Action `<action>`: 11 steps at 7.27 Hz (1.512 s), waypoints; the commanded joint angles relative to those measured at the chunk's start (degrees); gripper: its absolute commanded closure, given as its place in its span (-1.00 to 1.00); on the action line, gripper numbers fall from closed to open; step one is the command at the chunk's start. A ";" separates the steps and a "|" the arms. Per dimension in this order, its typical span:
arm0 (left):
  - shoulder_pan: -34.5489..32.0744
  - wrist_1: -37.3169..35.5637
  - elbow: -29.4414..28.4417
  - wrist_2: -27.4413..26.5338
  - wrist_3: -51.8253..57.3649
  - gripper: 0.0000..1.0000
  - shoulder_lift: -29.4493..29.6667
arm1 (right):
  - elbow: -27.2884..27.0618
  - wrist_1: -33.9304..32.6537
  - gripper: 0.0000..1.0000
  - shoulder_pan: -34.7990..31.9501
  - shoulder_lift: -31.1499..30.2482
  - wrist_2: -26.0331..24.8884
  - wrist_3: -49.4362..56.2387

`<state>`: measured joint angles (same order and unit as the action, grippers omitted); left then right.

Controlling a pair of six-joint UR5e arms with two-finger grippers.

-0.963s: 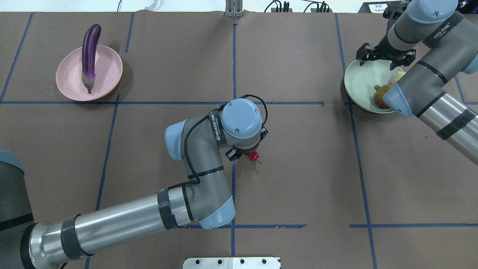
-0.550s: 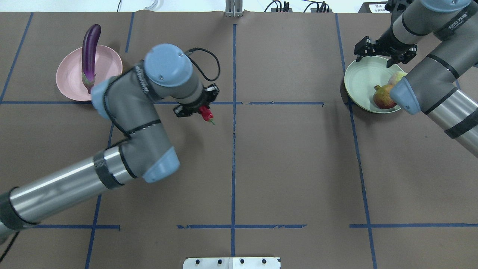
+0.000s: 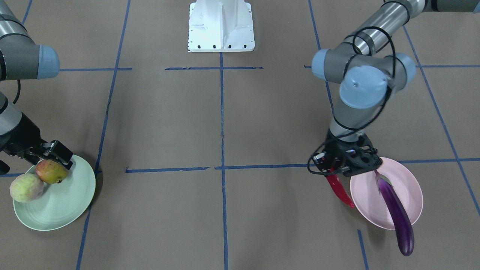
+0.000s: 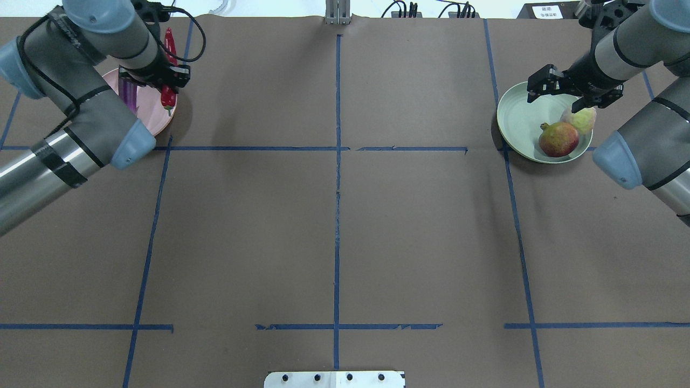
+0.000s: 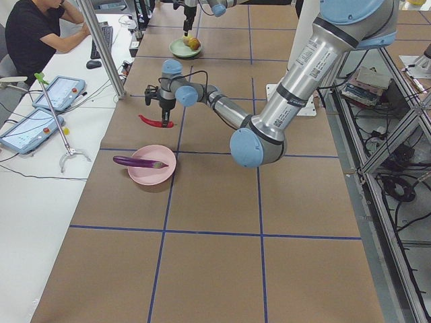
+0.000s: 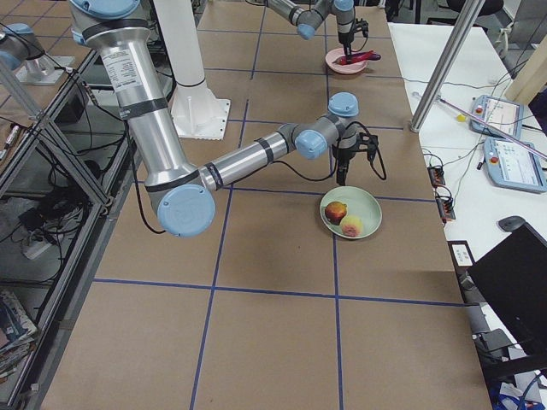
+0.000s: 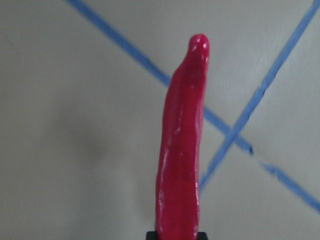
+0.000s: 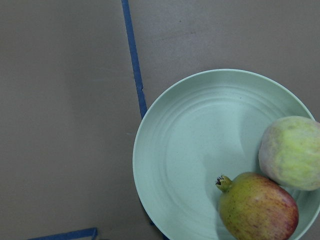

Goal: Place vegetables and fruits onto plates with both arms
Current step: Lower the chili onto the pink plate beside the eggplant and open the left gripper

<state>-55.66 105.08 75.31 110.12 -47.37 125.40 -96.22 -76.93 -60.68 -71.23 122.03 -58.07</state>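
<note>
Chili (image 3: 339,189) hangs clamped in left fingers (image 3: 335,168) near pink plate (image 3: 412,187), likely needing a shift over it and release; right fingers (image 4: 542,82) gape empty.

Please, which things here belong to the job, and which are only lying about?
Job: red chili in left end effector, eggplant, pink plate, pomegranate, peach, green plate, right end effector.
Lying about: white base block, tablets.

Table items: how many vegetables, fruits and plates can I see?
Vegetables: 2 (long glossy purple eggplant, curved red chili pepper)
Fruits: 2 (round reddish-brown and yellow-green fruit, round pale green-pink fruit)
Plates: 2 (round pale pink plate, round pale mint green plate)
Total: 6
</note>
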 commanded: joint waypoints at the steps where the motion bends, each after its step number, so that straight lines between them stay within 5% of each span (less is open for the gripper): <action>1: -3.05 3.63 -8.05 2.29 11.23 0.68 -0.16 | -0.63 0.11 -1.00 0.03 -0.31 0.92 -0.90; 2: -3.14 4.07 -9.21 2.29 10.99 -0.98 -0.16 | -1.85 0.03 -1.00 0.03 -1.18 1.62 -0.90; 5: -4.10 5.75 -8.00 4.82 9.06 -1.00 -0.33 | -6.15 0.11 -1.00 -0.14 -5.39 4.08 -0.81; 6: -5.93 5.75 -6.07 9.89 9.14 -1.00 -3.03 | -6.26 0.11 -1.00 -0.84 -5.67 4.52 -0.72; 8: -6.57 5.40 3.39 10.55 12.11 -1.00 -11.72 | -6.69 0.73 -1.00 -4.17 -10.65 5.75 2.77; 9: -7.87 4.87 6.57 11.77 18.22 -1.00 -15.24 | -7.83 0.21 -1.00 -7.67 -14.51 6.02 9.23; 11: -16.89 4.78 6.78 22.55 28.60 -1.00 -19.38 | -7.49 -0.15 -1.00 -13.31 -20.84 7.43 25.57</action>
<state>-67.43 110.01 81.41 127.06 -24.94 108.91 -103.86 -76.91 -70.80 -88.11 128.86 -41.66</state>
